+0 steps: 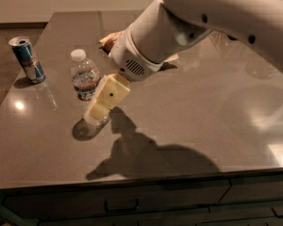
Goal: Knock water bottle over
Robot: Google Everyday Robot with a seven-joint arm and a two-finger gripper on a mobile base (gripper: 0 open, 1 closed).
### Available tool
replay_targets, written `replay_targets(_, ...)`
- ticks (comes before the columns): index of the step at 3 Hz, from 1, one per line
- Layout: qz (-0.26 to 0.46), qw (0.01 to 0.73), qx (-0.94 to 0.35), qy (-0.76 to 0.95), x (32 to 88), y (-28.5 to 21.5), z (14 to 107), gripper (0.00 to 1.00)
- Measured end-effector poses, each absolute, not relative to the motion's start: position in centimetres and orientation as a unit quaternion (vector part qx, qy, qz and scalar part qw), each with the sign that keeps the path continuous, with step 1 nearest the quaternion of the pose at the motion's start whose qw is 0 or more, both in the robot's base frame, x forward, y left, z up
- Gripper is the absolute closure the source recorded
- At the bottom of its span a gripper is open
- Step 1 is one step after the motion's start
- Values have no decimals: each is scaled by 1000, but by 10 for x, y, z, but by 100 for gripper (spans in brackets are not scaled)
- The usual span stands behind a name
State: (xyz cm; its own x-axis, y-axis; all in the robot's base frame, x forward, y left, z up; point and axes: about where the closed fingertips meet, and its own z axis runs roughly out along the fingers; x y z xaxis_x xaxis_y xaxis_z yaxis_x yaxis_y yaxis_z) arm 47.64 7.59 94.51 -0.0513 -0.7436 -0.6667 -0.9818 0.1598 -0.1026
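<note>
The water bottle is clear ribbed plastic with a white cap and a red, white and blue label. It stands upright on the grey table, left of centre. My gripper hangs from the white arm and covers the bottle's lower right side, in front of it in the view. Whether it touches the bottle I cannot tell.
A slim blue-and-silver drink can stands at the table's left edge, left of the bottle. A snack bag lies behind the arm, mostly hidden. The table's front edge runs along the bottom, with drawers below.
</note>
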Motion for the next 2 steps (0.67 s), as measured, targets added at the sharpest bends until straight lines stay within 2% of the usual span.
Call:
replay_targets(1, 219, 319, -617, 686, 472, 110, 946, 0)
replay_targets(2, 223, 330, -615, 681, 476, 132, 946, 16)
